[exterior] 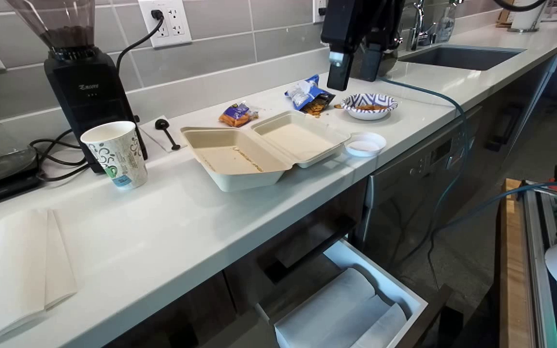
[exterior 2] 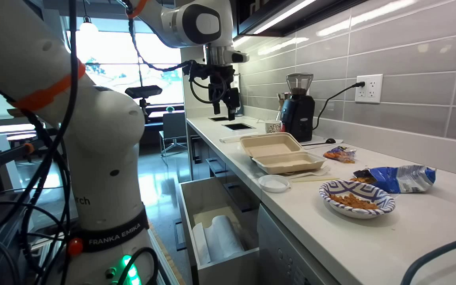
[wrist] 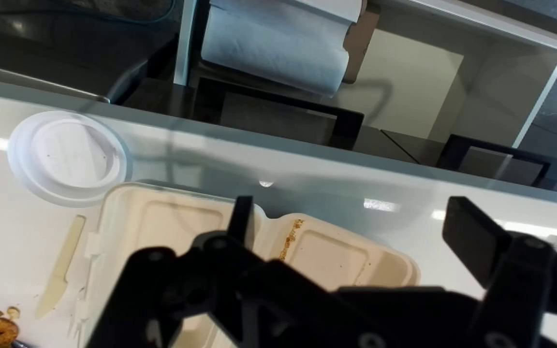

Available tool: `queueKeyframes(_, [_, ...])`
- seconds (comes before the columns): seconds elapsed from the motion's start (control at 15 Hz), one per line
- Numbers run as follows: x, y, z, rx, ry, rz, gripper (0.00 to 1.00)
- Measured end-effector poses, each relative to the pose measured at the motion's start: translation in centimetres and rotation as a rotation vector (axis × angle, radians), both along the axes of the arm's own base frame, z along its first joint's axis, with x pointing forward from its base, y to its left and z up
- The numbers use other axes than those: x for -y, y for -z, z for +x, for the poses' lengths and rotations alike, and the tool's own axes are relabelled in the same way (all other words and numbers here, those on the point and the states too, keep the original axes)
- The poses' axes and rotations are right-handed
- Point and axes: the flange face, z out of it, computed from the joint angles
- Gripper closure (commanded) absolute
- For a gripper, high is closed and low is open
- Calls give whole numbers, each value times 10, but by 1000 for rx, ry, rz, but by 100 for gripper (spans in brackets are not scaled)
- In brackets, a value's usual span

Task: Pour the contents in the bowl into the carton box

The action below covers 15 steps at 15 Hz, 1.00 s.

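My pincer [wrist: 356, 232] hangs above the bench [exterior: 162, 232], its two fingers spread wide with nothing between them. Below it, the carton box [exterior: 264, 181] lies hinged open in two shallow halves; a line of brown crumbs [wrist: 289, 239] marks one half. Lower than the pincer and well apart from it, the bowl [exterior 2: 370, 192] sits upright, blue and white, holding the contents [exterior 2: 354, 202]: a small heap of brownish-orange pieces. Just beside the bowl, also well apart from the pincer, an opened blue packet [exterior 2: 400, 178] shows chips [exterior: 314, 107] at its mouth. Lower than both pincer and bench, a pulled-out drawer [exterior 2: 228, 269] holds a paper roll [exterior: 329, 295].

In the wrist view the pincer's own body covers much of the carton box. In an exterior view the top edge cuts off the pincer's upper part. A paper cup [exterior: 119, 159] stands below pincer height; I cannot see its inner bottom. Whether the smaller packet [exterior: 237, 115] is open, I cannot tell.
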Motion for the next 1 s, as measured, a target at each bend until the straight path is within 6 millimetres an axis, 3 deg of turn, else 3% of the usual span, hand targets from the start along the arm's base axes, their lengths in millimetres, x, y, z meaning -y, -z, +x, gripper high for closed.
queueKeyframes(0.33, [8,-1,4,8,33,-3,0])
queueKeyframes(0.73, [106,-4,31,93,267,-108,0])
queueKeyframes(1.0, [154,2,45,76,244,-223,0])
